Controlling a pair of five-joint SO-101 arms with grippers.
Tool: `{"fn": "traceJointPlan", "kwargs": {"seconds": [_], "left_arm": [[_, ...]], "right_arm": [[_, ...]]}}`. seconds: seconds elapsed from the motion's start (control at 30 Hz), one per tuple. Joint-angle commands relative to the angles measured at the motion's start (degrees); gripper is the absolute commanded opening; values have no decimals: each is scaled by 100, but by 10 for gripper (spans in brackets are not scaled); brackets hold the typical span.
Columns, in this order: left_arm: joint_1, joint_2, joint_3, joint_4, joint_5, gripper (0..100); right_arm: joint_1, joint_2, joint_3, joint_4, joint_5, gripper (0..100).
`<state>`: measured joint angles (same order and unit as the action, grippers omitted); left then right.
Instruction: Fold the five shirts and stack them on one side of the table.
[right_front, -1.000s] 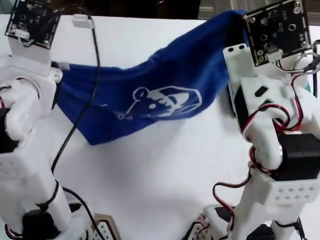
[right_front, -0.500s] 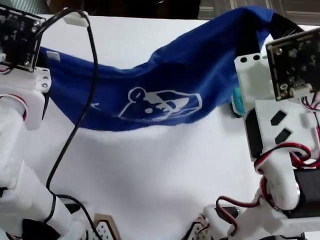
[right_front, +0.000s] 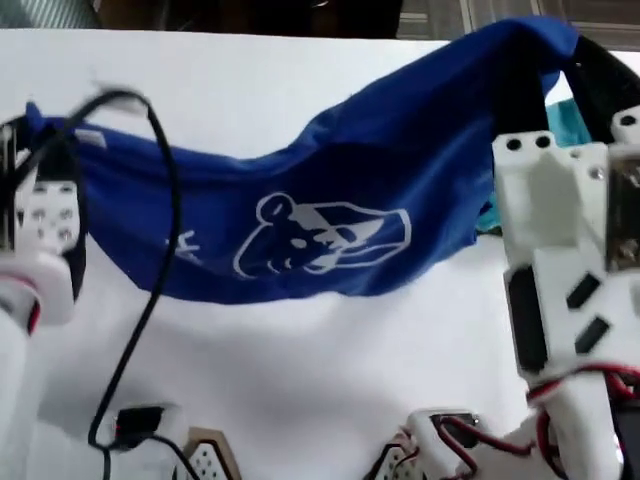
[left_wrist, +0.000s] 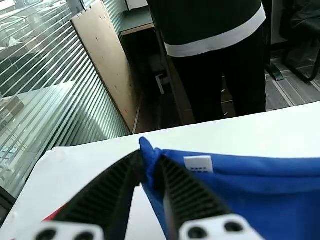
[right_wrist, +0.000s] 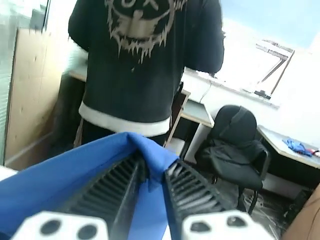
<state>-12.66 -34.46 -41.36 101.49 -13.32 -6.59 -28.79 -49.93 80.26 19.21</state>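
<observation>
A blue shirt (right_front: 330, 200) with a white cartoon print hangs stretched between both arms above the white table (right_front: 300, 380). My left gripper (left_wrist: 149, 167) is shut on one corner of the blue shirt (left_wrist: 240, 190), near its white tag (left_wrist: 199, 163); in the high view that corner (right_front: 40, 125) is at the left. My right gripper (right_wrist: 152, 170) is shut on the other corner of the blue shirt (right_wrist: 65, 185), at the top right of the high view (right_front: 545, 40). The shirt sags in the middle.
A teal cloth (right_front: 570, 125) peeks out behind the right arm (right_front: 565, 240). A black cable (right_front: 150, 260) loops over the left side of the shirt. Circuit boards (right_front: 210, 460) sit at the near table edge.
Both arms have lifted the shirt higher and pulled it wider; the left corner moved left and up, the right corner rose, and the print shifted toward the near edge.
</observation>
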Motion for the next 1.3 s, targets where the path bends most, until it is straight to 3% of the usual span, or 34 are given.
{"fn": "traceJointPlan", "kwargs": {"seconds": [0.0,0.4,0.6,0.73,1.27], "left_arm": [[18,-334,532,-62,202,26],[9,-1776,1921,-413,589,26],[-589,-2321,2545,-721,738,26],[-642,-2532,2923,-826,703,26],[-642,-2998,2448,-747,747,26]], "right_arm": [[40,-154,-264,13,-141,20],[40,-154,-1178,901,-176,20],[40,-154,-1424,1288,-352,20],[40,-145,-1389,1305,-554,20],[40,-954,-1371,1543,-510,20]]}}
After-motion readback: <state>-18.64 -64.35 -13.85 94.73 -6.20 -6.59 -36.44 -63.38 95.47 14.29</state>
